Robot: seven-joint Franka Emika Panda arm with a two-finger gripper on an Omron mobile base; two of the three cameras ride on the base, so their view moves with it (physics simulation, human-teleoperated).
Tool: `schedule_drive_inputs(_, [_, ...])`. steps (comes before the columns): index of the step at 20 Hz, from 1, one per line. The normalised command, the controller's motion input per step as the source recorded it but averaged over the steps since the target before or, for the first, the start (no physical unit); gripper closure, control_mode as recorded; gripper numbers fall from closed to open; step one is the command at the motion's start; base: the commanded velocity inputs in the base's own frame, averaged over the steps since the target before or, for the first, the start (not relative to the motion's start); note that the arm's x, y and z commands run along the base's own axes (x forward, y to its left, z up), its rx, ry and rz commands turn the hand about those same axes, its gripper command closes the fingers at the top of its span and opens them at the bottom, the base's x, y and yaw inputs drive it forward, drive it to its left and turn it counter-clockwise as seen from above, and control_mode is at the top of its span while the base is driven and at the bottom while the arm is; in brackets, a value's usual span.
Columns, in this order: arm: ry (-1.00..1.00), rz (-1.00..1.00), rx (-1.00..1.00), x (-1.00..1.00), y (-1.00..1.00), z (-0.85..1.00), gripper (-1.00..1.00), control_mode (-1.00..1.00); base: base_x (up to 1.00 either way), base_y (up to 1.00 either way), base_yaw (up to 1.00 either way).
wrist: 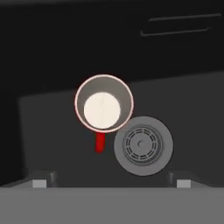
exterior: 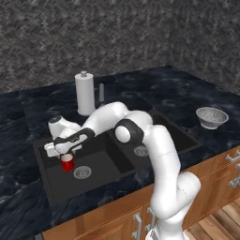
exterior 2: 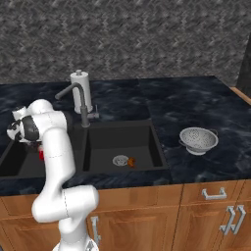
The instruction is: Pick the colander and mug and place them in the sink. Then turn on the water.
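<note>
Two basins make up the sink [exterior: 56,185], and my tool [exterior: 65,151] hangs over the left one with its jaws spread wide and nothing between them. Directly under it the mug [exterior: 67,163] stands upright on the basin floor, apart from the fingers [wrist: 39,183]. In the hand view I look straight down into the mug's white inside, its red handle sticking out at 6 o'clock and the round silver drain [wrist: 143,145] just beside it at 4 o'clock. In the left base view that drain [exterior: 82,172] lies at 4 o'clock from the mug as well.

The colander [exterior: 212,116] sits upright on the black marble bench [exterior: 187,89], well apart from the sink, at 3 o'clock of the right basin. In the right base view a small orange thing [exterior 2: 131,162] lies touching the right basin's drain [exterior 2: 120,160]. The dark faucet [exterior 2: 78,103] stands behind the sink at 12 o'clock, with the white paper-towel roll [exterior: 85,93] just behind it.
</note>
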Motion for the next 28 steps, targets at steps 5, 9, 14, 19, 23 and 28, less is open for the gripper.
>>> schedule_drive_inputs(5, [0.01,0.0,-0.05,-0.67,-0.5,0.47,-1.0,-1.0,0.0,0.0,0.0])
schedule_drive_inputs(9, [0.03,0.01,0.0,-0.77,-0.55,0.72,-1.0,-1.0,0.0,0.0,0.0])
schedule_drive_inputs(14, [0.0,0.04,0.04,-0.81,-0.46,0.72,-1.0,-1.0,0.0,0.0,0.0])
schedule_drive_inputs(19, [0.0,0.06,0.05,-0.64,-0.45,0.83,-1.0,-1.0,0.0,0.0,0.0])
schedule_drive_inputs(23, [-0.02,0.04,0.04,-0.61,-0.49,0.63,-1.0,-1.0,0.0,0.0,0.0])
schedule_drive_inputs(28, [0.04,0.01,0.06,-0.25,-0.34,0.62,-1.0,-1.0,0.0,0.0,0.0])
